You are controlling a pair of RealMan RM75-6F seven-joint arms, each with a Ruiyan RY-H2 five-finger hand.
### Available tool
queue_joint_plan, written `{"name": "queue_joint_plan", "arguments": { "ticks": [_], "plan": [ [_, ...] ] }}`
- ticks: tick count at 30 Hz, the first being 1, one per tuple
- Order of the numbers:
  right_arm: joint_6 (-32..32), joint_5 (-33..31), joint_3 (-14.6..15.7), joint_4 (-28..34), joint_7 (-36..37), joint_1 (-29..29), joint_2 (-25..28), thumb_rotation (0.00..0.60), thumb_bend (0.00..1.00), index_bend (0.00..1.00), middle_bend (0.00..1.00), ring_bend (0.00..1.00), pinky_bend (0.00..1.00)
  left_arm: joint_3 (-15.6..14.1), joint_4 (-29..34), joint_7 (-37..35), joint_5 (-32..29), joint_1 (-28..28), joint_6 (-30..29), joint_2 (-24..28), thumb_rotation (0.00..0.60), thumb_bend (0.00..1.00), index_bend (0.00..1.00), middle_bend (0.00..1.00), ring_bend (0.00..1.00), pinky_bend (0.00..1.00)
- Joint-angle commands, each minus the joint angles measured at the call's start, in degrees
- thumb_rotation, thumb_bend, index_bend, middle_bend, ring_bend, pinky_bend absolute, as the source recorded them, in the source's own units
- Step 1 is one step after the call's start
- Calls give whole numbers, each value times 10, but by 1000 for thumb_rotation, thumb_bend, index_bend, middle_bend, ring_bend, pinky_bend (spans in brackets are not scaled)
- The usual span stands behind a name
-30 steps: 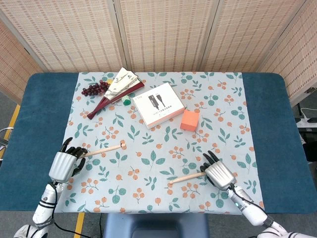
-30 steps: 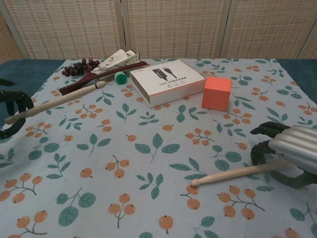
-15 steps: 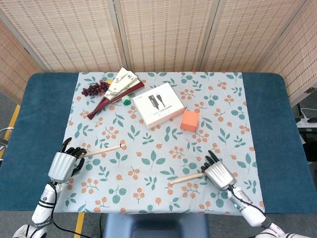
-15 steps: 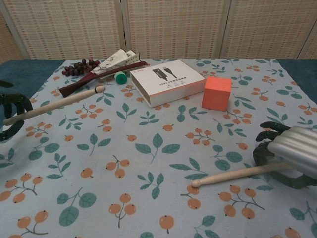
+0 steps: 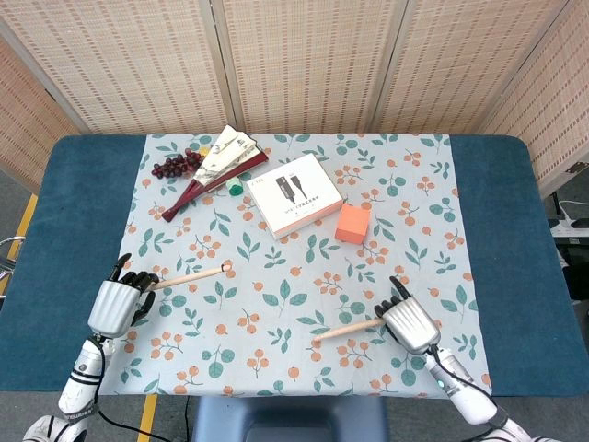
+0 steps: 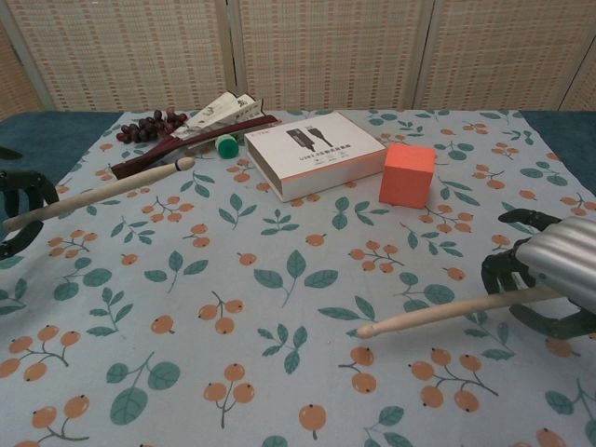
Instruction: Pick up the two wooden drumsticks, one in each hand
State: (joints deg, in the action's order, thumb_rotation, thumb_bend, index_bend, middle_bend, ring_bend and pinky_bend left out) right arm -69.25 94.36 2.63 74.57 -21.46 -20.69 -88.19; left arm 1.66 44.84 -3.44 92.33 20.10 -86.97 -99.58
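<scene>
Two pale wooden drumsticks are in the hands. My left hand (image 5: 115,302) (image 6: 17,212) grips the butt of the left drumstick (image 5: 189,276) (image 6: 102,192), whose tip points right over the leafy cloth. At the lower right, my right hand (image 5: 409,324) (image 6: 549,284) grips the other drumstick (image 5: 347,330) (image 6: 438,315). In the chest view that stick stands clear of the cloth, its rounded tip pointing left.
On the far side of the cloth (image 5: 294,239) lie a white box (image 5: 295,193), an orange block (image 5: 353,223), dark grapes (image 5: 175,165), a folded fan (image 5: 216,164) and a small green cap (image 5: 236,188). Blue table (image 5: 515,239) borders the cloth.
The left hand drew slightly left and the right hand rose, with their sticks. The right drumstick's tip has come up off the cloth.
</scene>
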Motion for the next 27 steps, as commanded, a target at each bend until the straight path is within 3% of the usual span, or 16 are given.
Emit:
{"name": "queue_joint_plan", "arguments": {
  "ticks": [1, 6, 16, 22, 27],
  "plan": [
    [-21, 9, 0, 5, 24, 6, 10, 600, 400, 947, 883, 527, 119, 3, 8, -4, -6, 1, 7, 5, 600, 604, 850, 864, 535, 150],
    [-32, 6, -9, 11, 76, 3, 16, 600, 400, 991, 916, 566, 155, 13, 86, -19, -25, 2, 28, 29, 600, 605, 853, 865, 537, 155],
    [-17, -1, -53, 67, 180, -42, 4, 600, 401, 996, 919, 569, 156, 54, 325, 109, -83, 30, 96, 86, 600, 604, 857, 871, 549, 178],
    [5, -9, -84, 100, 183, -79, -13, 600, 400, 996, 919, 569, 156, 57, 404, 177, -98, 41, 117, 89, 600, 605, 858, 872, 550, 181],
    [38, -35, -105, 104, 172, -106, -30, 600, 401, 996, 919, 570, 156, 52, 432, 220, -96, 47, 121, 76, 600, 604, 857, 873, 550, 181]
  ]
}}
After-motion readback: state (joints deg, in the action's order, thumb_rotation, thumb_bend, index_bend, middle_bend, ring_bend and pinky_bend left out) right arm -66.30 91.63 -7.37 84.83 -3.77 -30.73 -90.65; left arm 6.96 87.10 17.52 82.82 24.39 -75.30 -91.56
